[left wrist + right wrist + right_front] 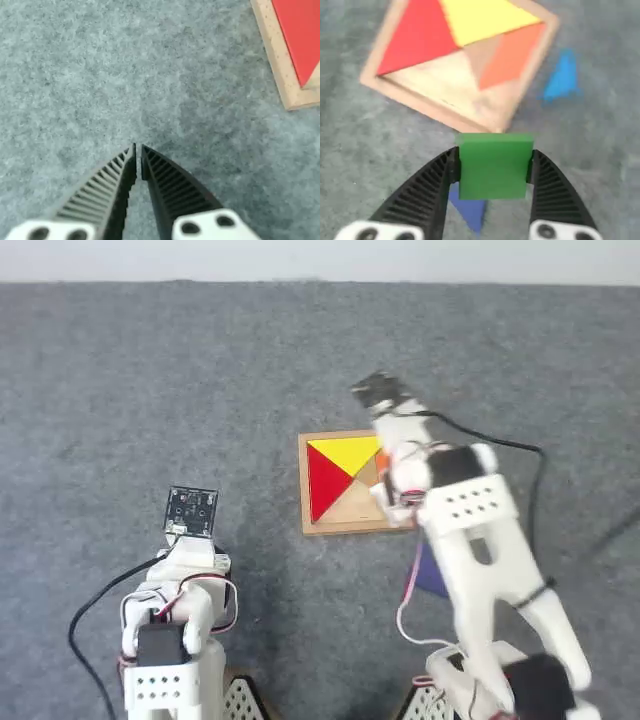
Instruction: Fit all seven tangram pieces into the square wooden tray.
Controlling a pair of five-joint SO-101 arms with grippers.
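Green square (493, 170) was pinched in the right gripper (493, 155) right beside the wooden tray (304, 485), mid-frame from above, presumably lined up for the bare wood. Left gripper (138, 149) was parked lower left, pressed together, out of the way.

**A:** Quick colour rundown of your table: the tray (303, 490) is pale bare wood. Inside you've got a red triangle (323, 485), a yellow triangle (345, 453) and an orange piece (512, 55).

**B:** Yep, and your green square (492, 165) is a flat solid green, no pattern. You've also got a light blue triangle (562, 77) and a dark blue piece (470, 211).

**A:** Your carpet (150, 370) is speckled grey. The right gripper (493, 151) and left gripper (137, 146) both have black ribbed fingers (425, 197).
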